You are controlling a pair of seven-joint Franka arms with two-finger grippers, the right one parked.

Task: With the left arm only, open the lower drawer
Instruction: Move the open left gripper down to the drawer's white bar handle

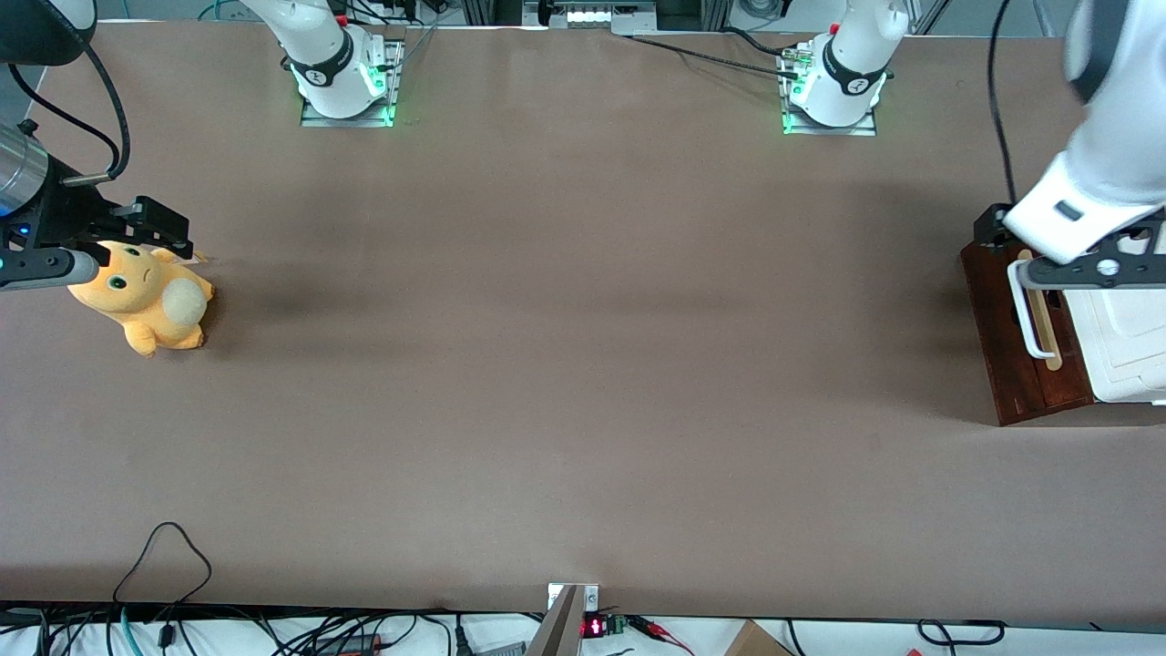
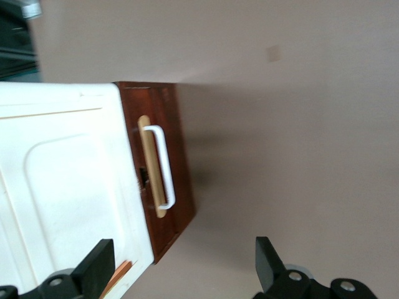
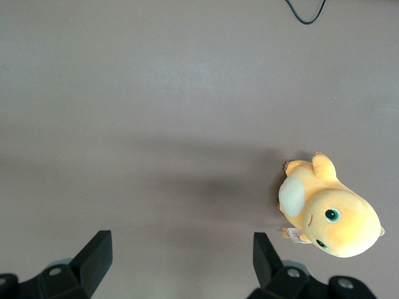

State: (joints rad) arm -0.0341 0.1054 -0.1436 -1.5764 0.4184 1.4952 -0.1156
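Right now the lower drawer [image 1: 1020,337] sits shut at the working arm's end of the table [image 1: 565,364], its dark reddish-brown front flush under the white cabinet [image 1: 1125,342], with no pale inside wood showing. Its white loop handle [image 2: 163,166] runs along a pale wood strip [image 2: 151,167] on that front, standing off the strip enough to leave a gap I can hook into.

My gripper [image 2: 181,274] hangs above the drawer, over the edge where cabinet top meets drawer front, and my fingers [image 2: 96,265] are spread wide with nothing between them: one tip over the white cabinet top, the other out over bare table. I judge this to be the approach, with the grasp not yet made.

To do it well, I would come down in front of the drawer until one finger slips into the gap between handle and strip, near the middle of the handle's length so the pull stays square. Then I would close firmly on the bar and draw straight away from the cabinet, parallel to the table; a slanted pull could jam the drawer or drag the whole cabinet. My left arm [image 1: 1107,118] should stay clear of the cabinet top as I descend.
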